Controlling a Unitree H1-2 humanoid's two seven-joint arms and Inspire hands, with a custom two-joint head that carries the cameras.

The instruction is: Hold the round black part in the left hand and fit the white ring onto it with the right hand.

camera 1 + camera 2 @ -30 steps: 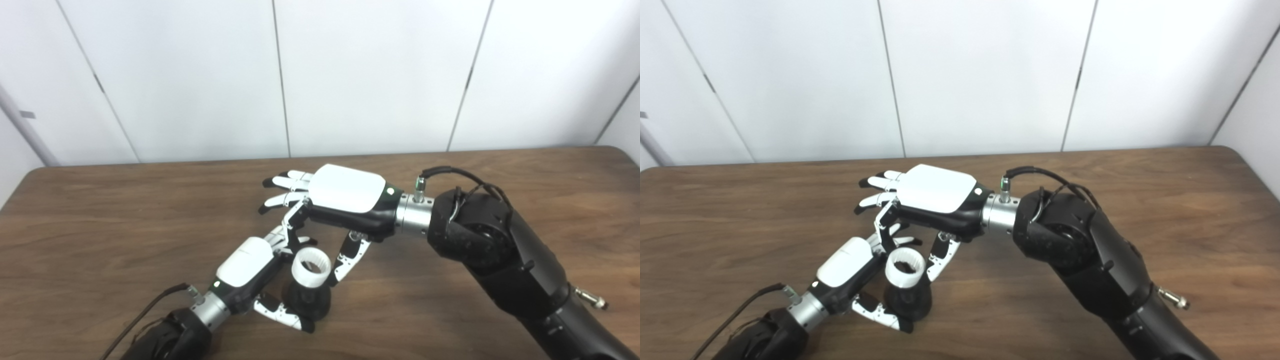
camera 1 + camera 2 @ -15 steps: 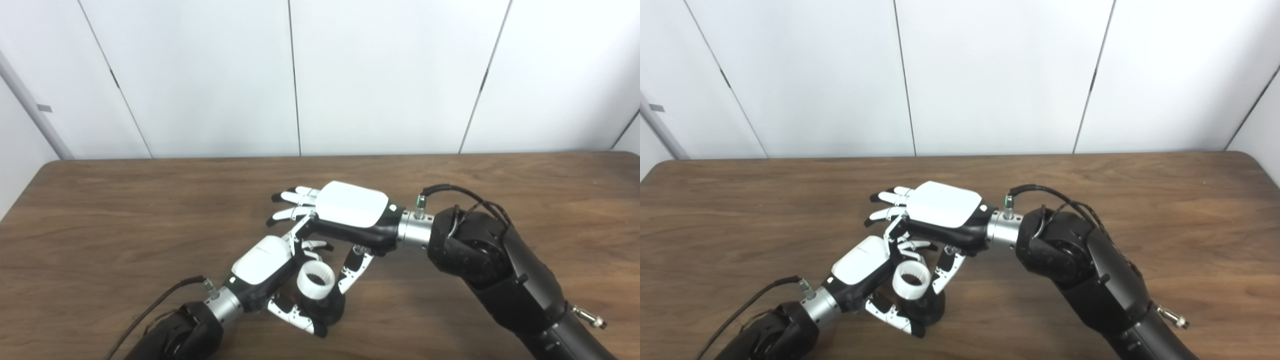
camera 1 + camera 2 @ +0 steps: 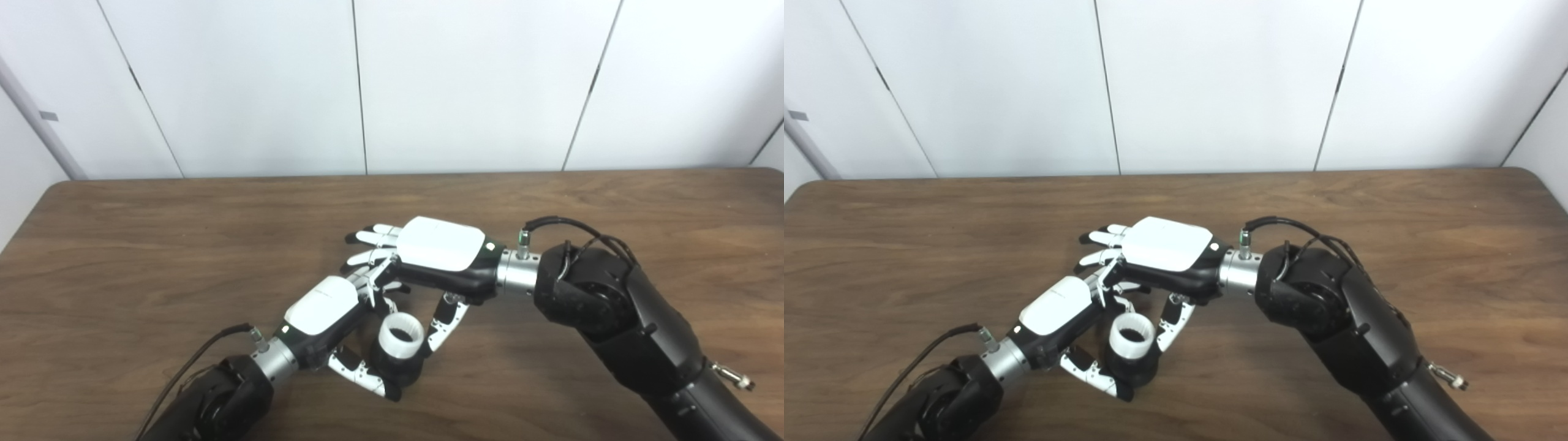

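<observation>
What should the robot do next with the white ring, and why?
Probably press the white ring a little further down with the right hand. The ring already sits on top of the round black part, which the left hand grips, and the right hand's fingertips rest beside the ring.

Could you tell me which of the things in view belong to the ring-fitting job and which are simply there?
Part of the job:
- round black part, held in the left hand
- white ring, sitting on top of the black part
- right hand, its fingers either side of the ring

Simply there:
- wooden table
- white wall panels
</observation>
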